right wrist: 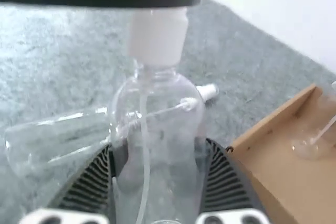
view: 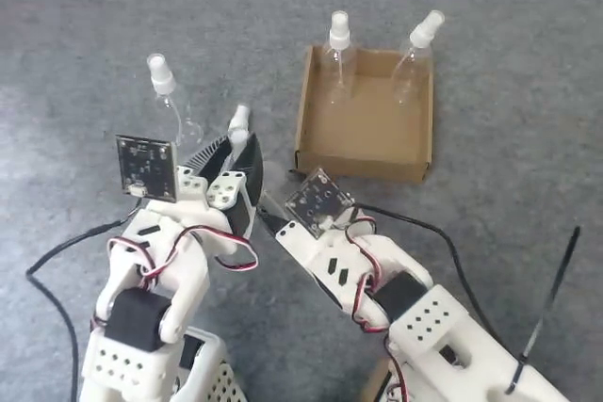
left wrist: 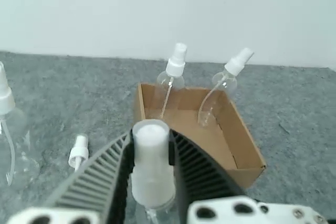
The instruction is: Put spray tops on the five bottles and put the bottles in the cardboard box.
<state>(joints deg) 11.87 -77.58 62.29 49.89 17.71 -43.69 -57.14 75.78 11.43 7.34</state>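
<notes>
While the left gripper (left wrist: pixel 151 142) pinches a white top (left wrist: pixel 152 158) between ribbed fingers (left wrist: pixel 102 174), the right gripper (right wrist: pixel 157 156) clamps a clear, round bottle (right wrist: pixel 157 111). A cardboard box (left wrist: pixel 239 142) lies beyond.

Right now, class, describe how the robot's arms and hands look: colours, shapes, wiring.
The left arm and right arm are white plastic with black motors, looped red-and-white wires and square circuit boards at the wrists. The left hand and right hand have black ribbed fingers.

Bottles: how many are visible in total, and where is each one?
5. First bottle and second bottle in the cardboard box; standing bottle and lying bottle on the carpet; held bottle in the left gripper and right gripper. The arms may hide others.
</notes>
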